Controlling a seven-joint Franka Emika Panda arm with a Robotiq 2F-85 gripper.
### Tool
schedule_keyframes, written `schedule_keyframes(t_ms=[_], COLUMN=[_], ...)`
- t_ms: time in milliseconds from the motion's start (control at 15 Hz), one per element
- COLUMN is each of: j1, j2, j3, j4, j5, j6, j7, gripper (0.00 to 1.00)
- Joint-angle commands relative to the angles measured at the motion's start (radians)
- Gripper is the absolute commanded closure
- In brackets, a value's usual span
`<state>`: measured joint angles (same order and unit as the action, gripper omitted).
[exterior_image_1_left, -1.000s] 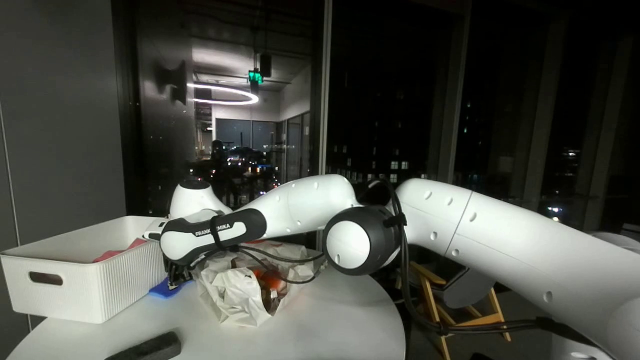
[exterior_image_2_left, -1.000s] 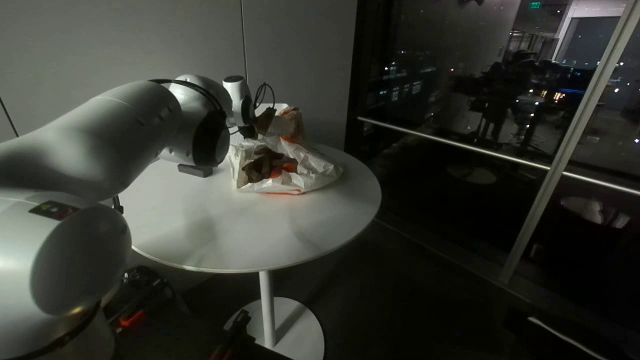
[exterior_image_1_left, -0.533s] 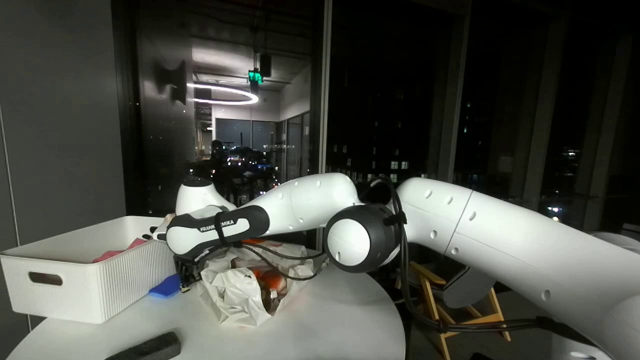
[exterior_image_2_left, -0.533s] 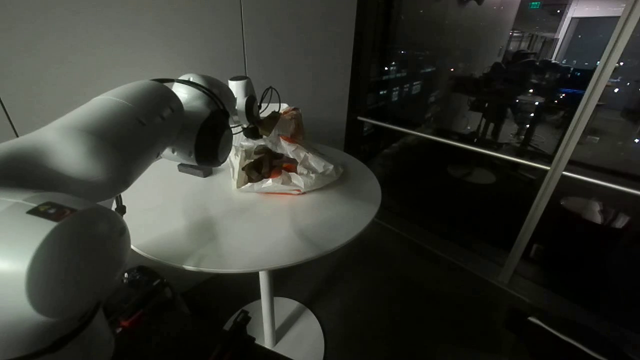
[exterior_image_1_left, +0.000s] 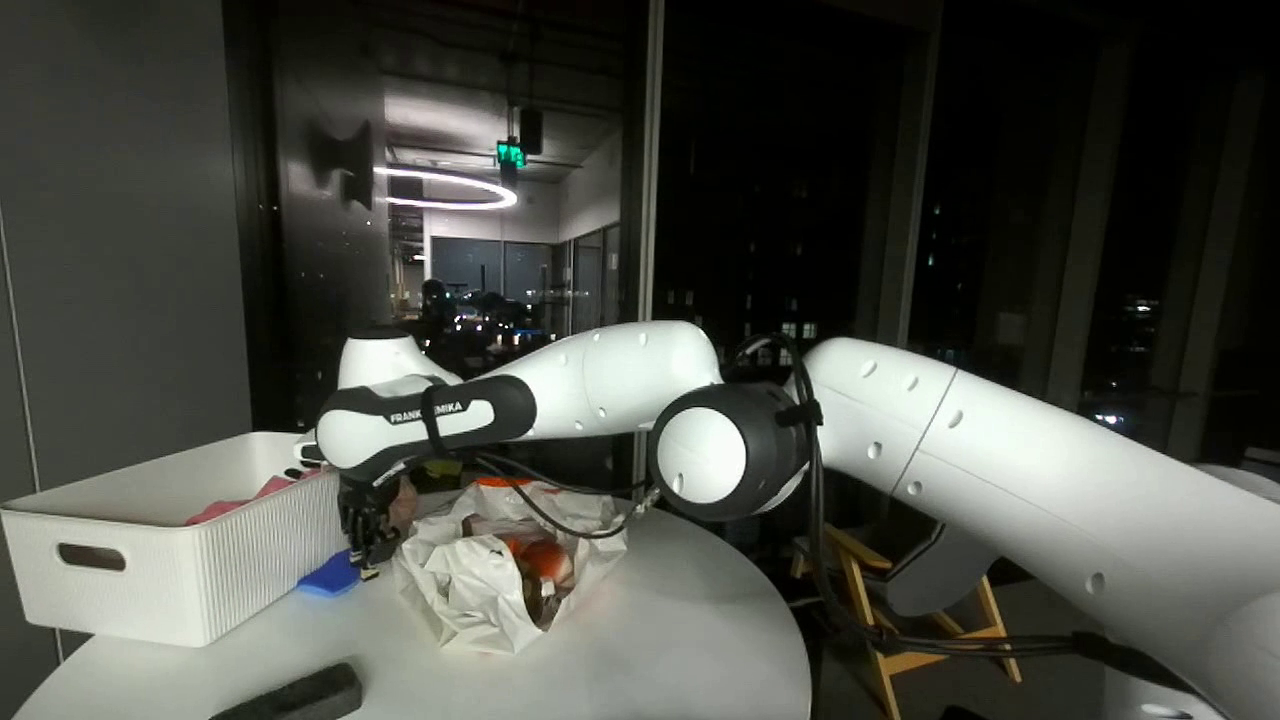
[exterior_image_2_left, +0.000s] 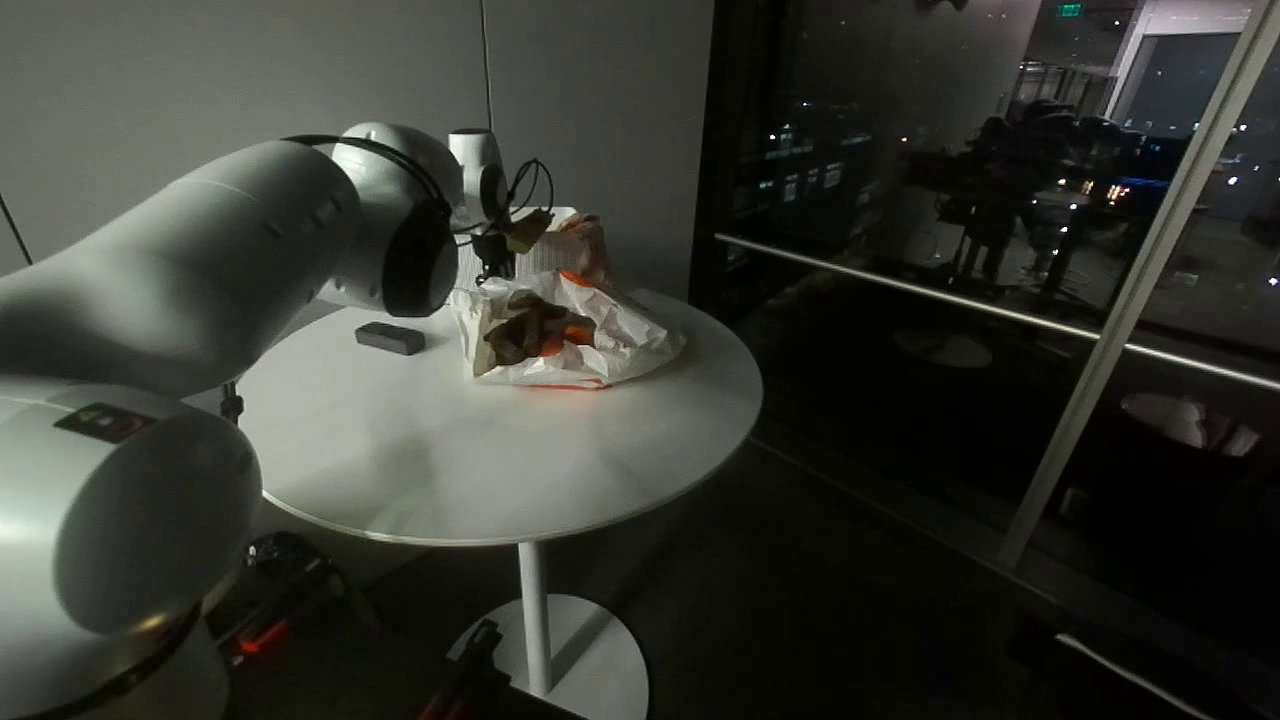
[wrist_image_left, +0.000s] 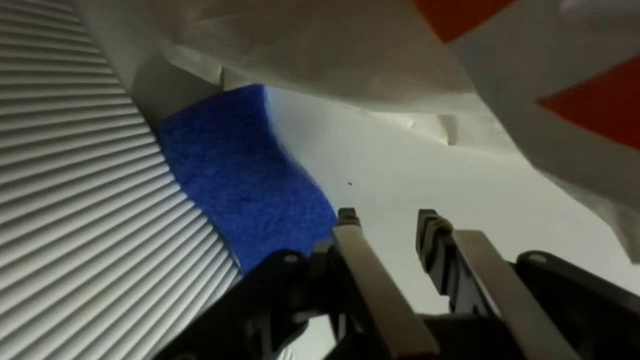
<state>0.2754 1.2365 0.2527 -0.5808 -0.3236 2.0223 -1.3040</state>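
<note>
Two dark fingers (wrist_image_left: 382, 290) of the tool (wrist_image_left: 387, 220) stand apart in the wrist view, with nothing but the surface of the round white worktop (exterior_image_1_left: 680, 640) showing between them. Just beside the nearer fingertip, a flat strip of deep blue, felt-like cloth (wrist_image_left: 245, 170) lies on the worktop along the ribbed side of a white plastic bin (exterior_image_1_left: 265, 570); whether that fingertip touches the cloth is hard to tell. The bin stands at the worktop's edge by the grey wall (exterior_image_1_left: 120, 250), and a crumpled pinkish-red cloth (exterior_image_1_left: 235, 503) shows inside it. On the tool's other side rests a crumpled white bag (exterior_image_1_left: 470, 600) of thin, paper-like material with orange-red patches; its open mouth shows an orange-red rounded thing (exterior_image_1_left: 545, 560) in both exterior views. A dark grey oblong block (exterior_image_2_left: 390, 338) lies well apart from the tool, near the worktop's far-left edge in an exterior view. The jointed white arm (exterior_image_1_left: 630, 375) reaches in over the worktop's right-hand edge in an exterior view, and a wooden-framed chair (exterior_image_1_left: 855, 548) stands beyond that edge.
</note>
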Motion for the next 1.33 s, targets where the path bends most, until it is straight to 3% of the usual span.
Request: schedule_keyframes(t_ms=[0, 267, 467, 600, 667, 1267], j1=[-0.006, -0.009, -0.009, 0.006, 0.009, 0.001], j2=[-0.091, -0.114, -0.127, -0.157, -0.090, -0.082], j3=[0.043, 0.116, 0.148, 0.132, 0.139, 0.154], j4=[-0.059, -0.109, -0.175, -0.237, -0.146, -0.193], j5=[0.034, 0.109, 0.156, 0.118, 0.128, 0.162], j6=[-0.086, -0.214, -0.253, -0.191, -0.226, -0.231], j7=[0.015, 0.065, 0.128, 0.157, 0.118, 0.150], gripper=[0.31, 0.01, 0.00, 0.00, 0.00, 0.00])
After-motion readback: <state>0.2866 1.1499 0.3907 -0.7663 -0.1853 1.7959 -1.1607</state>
